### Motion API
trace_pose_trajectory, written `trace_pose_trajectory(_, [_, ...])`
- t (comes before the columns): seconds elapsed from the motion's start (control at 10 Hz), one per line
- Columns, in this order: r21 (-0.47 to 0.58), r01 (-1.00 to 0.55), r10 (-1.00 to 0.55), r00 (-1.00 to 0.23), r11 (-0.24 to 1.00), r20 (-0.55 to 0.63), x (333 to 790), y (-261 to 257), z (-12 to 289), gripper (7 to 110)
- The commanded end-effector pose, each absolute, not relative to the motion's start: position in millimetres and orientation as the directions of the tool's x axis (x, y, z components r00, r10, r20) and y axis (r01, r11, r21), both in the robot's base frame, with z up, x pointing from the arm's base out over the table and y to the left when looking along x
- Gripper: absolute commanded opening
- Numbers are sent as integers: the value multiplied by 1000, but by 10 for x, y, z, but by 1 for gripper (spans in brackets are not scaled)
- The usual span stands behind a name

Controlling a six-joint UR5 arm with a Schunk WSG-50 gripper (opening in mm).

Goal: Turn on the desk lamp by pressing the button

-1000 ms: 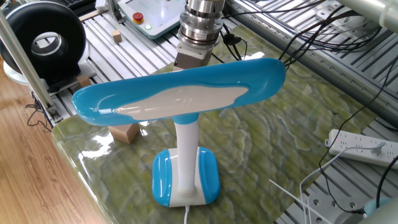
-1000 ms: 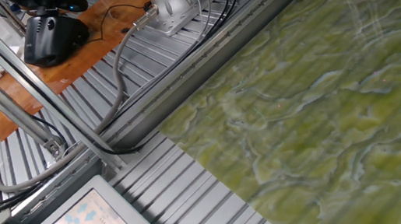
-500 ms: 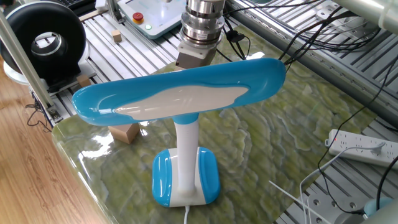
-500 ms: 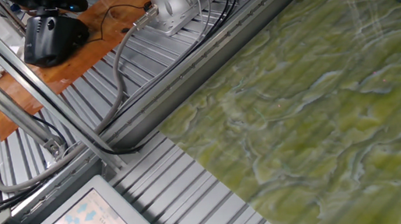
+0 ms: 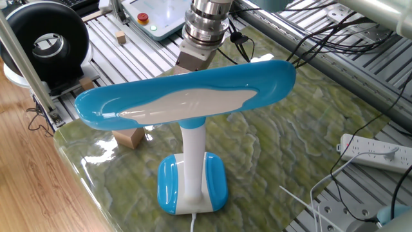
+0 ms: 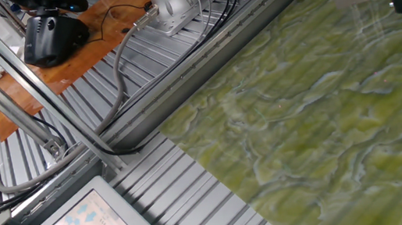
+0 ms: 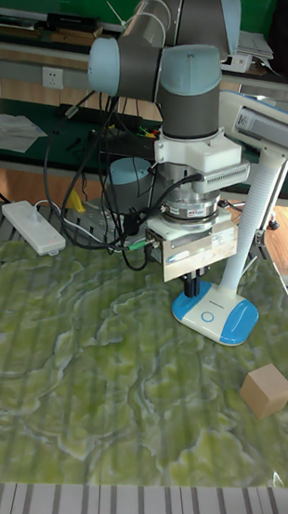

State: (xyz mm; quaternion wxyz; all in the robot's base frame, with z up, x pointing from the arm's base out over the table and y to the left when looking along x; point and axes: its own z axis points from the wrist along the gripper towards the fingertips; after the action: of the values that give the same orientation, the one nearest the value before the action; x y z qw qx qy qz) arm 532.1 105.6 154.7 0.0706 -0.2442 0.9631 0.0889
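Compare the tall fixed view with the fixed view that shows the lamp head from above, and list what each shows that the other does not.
Only the tall fixed view shows the round button on the lamp base, the gripper's fingers hanging well above the table, and the arm's upper joints.

Only the fixed view from above shows the top of the wide blue-and-white lamp head, which hides the gripper's fingers there, plus a black round device at the table's edge.

Both show the desk lamp, the wooden block, the white power strip and the green marbled table.

Wood cube [image 7: 267, 391] on green marbled table [image 7: 101, 401], white power strip [image 7: 33, 227] at far edge.
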Motion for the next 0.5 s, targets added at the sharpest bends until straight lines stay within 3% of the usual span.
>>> trace_pose_trajectory(0.0, [163,-482,-449,-870,861,-204,5347,1134,1585,7])
trace_pose_trajectory(0.4, [211,-478,-427,-870,853,-246,5389,1286,1633,7])
